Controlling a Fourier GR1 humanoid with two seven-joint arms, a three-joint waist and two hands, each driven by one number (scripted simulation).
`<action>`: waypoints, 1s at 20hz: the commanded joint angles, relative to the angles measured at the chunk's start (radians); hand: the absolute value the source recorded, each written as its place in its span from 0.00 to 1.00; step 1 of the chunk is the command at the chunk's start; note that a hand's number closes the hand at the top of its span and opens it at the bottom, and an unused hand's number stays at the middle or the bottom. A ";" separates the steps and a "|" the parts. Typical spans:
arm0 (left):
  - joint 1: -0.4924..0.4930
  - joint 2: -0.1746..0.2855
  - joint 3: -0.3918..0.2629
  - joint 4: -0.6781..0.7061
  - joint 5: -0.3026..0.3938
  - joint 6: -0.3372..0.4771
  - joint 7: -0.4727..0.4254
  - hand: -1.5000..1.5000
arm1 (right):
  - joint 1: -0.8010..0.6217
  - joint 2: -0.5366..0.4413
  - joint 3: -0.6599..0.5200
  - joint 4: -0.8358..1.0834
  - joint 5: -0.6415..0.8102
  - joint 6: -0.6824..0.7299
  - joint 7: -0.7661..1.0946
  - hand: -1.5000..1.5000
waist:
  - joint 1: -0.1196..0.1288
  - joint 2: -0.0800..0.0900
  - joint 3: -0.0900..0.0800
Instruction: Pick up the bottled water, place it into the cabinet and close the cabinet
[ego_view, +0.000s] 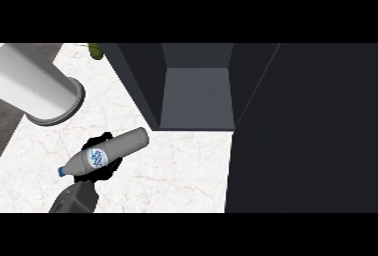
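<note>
Left hand (108, 172): curled round the bottled water (111, 150)
Bottled water: tilted, blue cap low-left, over counter (177, 167), near open cabinet (196, 95)
Around: dark cabinet door (303, 130) open at right; white cylinder (33, 82) upper-left

Visible inventory: one bottled water (105, 152), one cabinet (196, 95), one white cylinder (37, 82), one left hand (105, 173), one worktop (173, 170).

cabinet (196, 97) mouth: open | door (303, 130): blocks right | white cylinder (37, 85): left
</note>
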 joint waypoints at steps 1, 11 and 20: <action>0.101 -0.069 -0.068 -0.264 0.012 0.076 0.107 1.00 | 0.014 0.025 0.035 0.029 0.026 -0.021 -0.024 0.00 | 0.008 -0.004 0.001; 0.102 -0.096 -0.297 -0.603 0.057 0.386 0.235 1.00 | 0.006 0.002 0.048 -0.001 -0.013 -0.018 0.002 0.00 | -0.008 0.002 -0.001; -0.131 -0.097 -0.472 -0.590 0.064 0.705 0.293 1.00 | -0.021 -0.009 0.018 0.042 -0.049 -0.003 -0.015 0.00 | -0.020 0.004 -0.001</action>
